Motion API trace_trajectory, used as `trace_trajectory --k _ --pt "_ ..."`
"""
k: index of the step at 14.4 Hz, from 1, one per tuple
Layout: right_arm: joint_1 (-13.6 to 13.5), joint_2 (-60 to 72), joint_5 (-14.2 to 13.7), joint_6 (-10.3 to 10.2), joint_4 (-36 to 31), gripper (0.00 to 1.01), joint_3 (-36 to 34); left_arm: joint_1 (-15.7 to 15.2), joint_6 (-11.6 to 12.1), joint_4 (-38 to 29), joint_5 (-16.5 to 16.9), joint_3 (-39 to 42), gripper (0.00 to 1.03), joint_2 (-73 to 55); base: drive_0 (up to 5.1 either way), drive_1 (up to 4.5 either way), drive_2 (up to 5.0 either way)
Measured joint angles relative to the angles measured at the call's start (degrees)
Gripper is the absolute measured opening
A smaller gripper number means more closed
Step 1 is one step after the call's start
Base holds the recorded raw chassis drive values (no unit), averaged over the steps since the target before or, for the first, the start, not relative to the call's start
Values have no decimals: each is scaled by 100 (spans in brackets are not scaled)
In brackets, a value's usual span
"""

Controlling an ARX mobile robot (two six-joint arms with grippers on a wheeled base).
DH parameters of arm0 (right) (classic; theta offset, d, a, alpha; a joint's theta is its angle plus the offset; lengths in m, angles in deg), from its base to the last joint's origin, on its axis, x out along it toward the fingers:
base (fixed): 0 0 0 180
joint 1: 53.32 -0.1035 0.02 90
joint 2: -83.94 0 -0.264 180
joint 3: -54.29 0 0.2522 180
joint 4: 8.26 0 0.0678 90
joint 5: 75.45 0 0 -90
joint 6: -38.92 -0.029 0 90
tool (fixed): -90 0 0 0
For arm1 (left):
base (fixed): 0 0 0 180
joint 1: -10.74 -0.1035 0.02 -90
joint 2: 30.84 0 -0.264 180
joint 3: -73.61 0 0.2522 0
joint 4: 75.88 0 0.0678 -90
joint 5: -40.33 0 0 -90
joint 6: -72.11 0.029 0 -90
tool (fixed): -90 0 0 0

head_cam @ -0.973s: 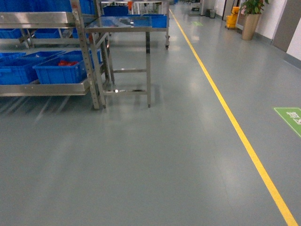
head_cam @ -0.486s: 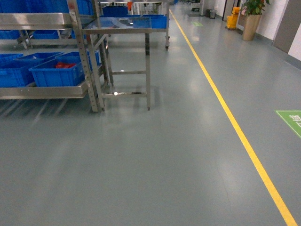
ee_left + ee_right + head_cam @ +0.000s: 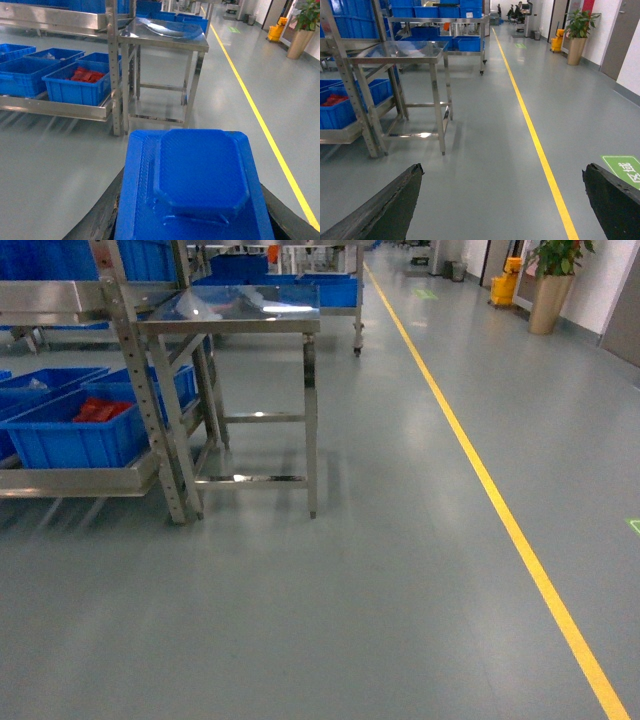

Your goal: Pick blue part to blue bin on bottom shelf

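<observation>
In the left wrist view, a flat blue part [image 3: 200,170] with a raised eight-sided centre fills the lower frame. My left gripper [image 3: 192,205] is shut on it, its black fingers [image 3: 97,222] showing at both sides. The bottom shelf [image 3: 50,106] of the steel rack lies ahead to the left and carries blue bins [image 3: 20,75]; one bin [image 3: 75,89] holds red pieces. The head view shows that shelf rail [image 3: 70,482] and the bin with red pieces [image 3: 70,438] at the left. My right gripper [image 3: 502,200] is open over bare floor. Neither gripper shows in the head view.
A steel table [image 3: 240,315] stands just right of the rack's upright post [image 3: 150,400]. A yellow floor line [image 3: 500,510] runs away on the right, and a green floor mark [image 3: 622,167] lies beyond it. A potted plant [image 3: 555,280] stands far right. More blue bins sit on upper tiers.
The head view has moved nearer to the rack and table, which now look larger and sit lower. The green floor mark has slid almost out at the right edge.
</observation>
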Motion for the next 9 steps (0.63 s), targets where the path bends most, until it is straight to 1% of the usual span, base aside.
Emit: trace_trajectory --k 9 --pt "0 0 0 0 -7 98 0 2 0 -11 2 0 43 0 -9 416 -435"
